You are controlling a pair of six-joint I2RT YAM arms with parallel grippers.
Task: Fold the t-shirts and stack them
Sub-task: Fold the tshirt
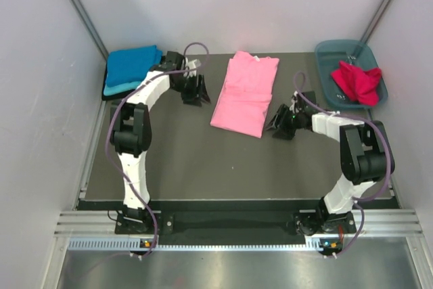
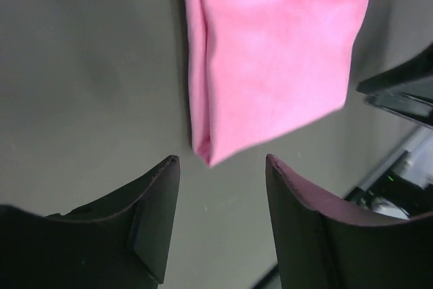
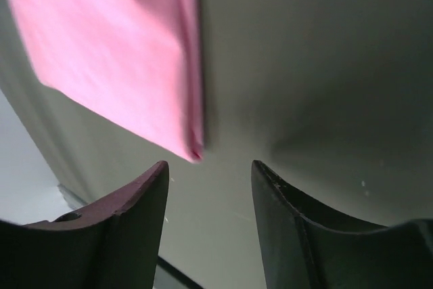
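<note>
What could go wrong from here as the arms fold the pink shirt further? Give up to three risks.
1. The left gripper and right gripper stand open on either side of the pink shirt; a pinch may catch only the top layer and undo the fold.
2. The shirt lies slanted, so the next fold may skew.
3. The red shirt lies crumpled in the tub, whose walls may hinder a grasp.
</note>
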